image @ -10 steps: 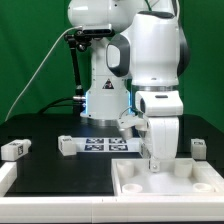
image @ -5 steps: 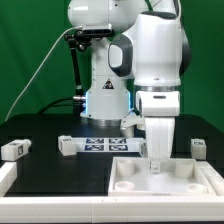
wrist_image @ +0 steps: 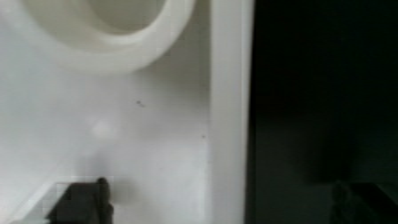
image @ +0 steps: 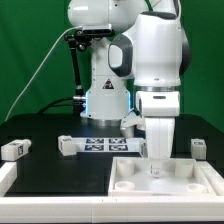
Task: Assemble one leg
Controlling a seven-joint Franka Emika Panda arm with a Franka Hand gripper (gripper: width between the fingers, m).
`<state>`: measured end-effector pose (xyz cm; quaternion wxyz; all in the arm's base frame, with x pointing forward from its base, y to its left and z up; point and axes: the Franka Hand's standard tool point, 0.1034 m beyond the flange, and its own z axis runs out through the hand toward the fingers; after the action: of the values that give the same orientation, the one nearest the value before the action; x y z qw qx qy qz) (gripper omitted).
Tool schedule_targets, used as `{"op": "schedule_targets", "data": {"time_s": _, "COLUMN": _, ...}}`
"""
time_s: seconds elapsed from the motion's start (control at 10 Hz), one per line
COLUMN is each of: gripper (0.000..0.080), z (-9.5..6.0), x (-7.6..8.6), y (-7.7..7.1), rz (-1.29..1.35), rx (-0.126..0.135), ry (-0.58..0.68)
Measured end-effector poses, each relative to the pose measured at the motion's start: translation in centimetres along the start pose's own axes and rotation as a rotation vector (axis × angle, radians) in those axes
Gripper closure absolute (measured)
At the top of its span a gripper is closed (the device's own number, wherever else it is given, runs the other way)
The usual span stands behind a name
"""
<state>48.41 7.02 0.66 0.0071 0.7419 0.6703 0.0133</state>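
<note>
The large white panel [image: 180, 172] with recessed corners lies at the front on the exterior view's right. My gripper [image: 156, 168] points straight down at the panel's back edge. In the wrist view the gripper [wrist_image: 217, 196] is open and empty, one finger [wrist_image: 80, 200] over the white panel [wrist_image: 125, 120] and the other over the black table beyond the panel's edge. A round recess [wrist_image: 125, 20] shows ahead of the fingers. Four small white legs lie on the table: one at the far left [image: 12, 149], one at each end of the marker board [image: 66, 145], one at the right [image: 199, 147].
The marker board [image: 105, 145] lies flat in front of the robot's base [image: 105, 100]. A black stand [image: 75, 60] with a cable rises behind on the left. The table [image: 60, 175] is black with a white rim at the front left.
My gripper has opened and shifted slightly sideways at the panel's back edge. Over the last half second it has stayed still. The legs have not moved.
</note>
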Motion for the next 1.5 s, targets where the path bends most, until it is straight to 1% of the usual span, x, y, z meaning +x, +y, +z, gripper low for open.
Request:
{"op": "schedule_targets", "data": {"time_s": 0.2, "gripper": 0.0151, "z": 0.0, "x": 0.0, "y": 0.0, "rz": 0.000, "rx": 0.000, "ry": 0.000}}
{"op": "schedule_targets", "data": {"time_s": 0.4, "gripper": 0.0151, "z": 0.0, "x": 0.0, "y": 0.0, "rz": 0.000, "rx": -0.001, "ry": 0.000}}
{"op": "schedule_targets", "data": {"time_s": 0.5, "gripper": 0.0151, "z": -0.8, "x": 0.4, "y": 0.0, "rz": 0.026, "rx": -0.010, "ry": 0.000}}
{"op": "schedule_targets", "data": {"time_s": 0.7, "gripper": 0.0151, "z": -4.4, "x": 1.8, "y": -0.7, "rz": 0.085, "rx": -0.047, "ry": -0.009}}
{"op": "schedule_targets", "data": {"time_s": 0.8, "gripper": 0.0151, "z": -5.8, "x": 2.5, "y": -1.1, "rz": 0.112, "rx": -0.061, "ry": -0.012}}
{"op": "schedule_targets", "data": {"time_s": 0.9, "gripper": 0.0151, "z": -6.3, "x": 2.7, "y": -1.6, "rz": 0.144, "rx": -0.066, "ry": -0.011}}
{"op": "schedule_targets", "data": {"time_s": 1.0, "gripper": 0.0151, "z": -6.3, "x": 3.3, "y": -1.8, "rz": 0.214, "rx": -0.066, "ry": -0.008}}
{"op": "schedule_targets", "data": {"time_s": 1.1, "gripper": 0.0151, "z": -6.2, "x": 3.2, "y": -1.8, "rz": 0.206, "rx": -0.065, "ry": -0.008}}
{"op": "schedule_targets", "data": {"time_s": 1.2, "gripper": 0.0151, "z": -6.2, "x": 3.3, "y": -1.8, "rz": 0.262, "rx": -0.064, "ry": -0.004}}
{"op": "schedule_targets", "data": {"time_s": 1.4, "gripper": 0.0151, "z": -6.2, "x": 3.4, "y": -2.0, "rz": 0.498, "rx": -0.060, "ry": 0.019}}
{"op": "schedule_targets", "data": {"time_s": 1.5, "gripper": 0.0151, "z": -5.7, "x": 3.3, "y": -3.0, "rz": 0.674, "rx": -0.052, "ry": 0.045}}
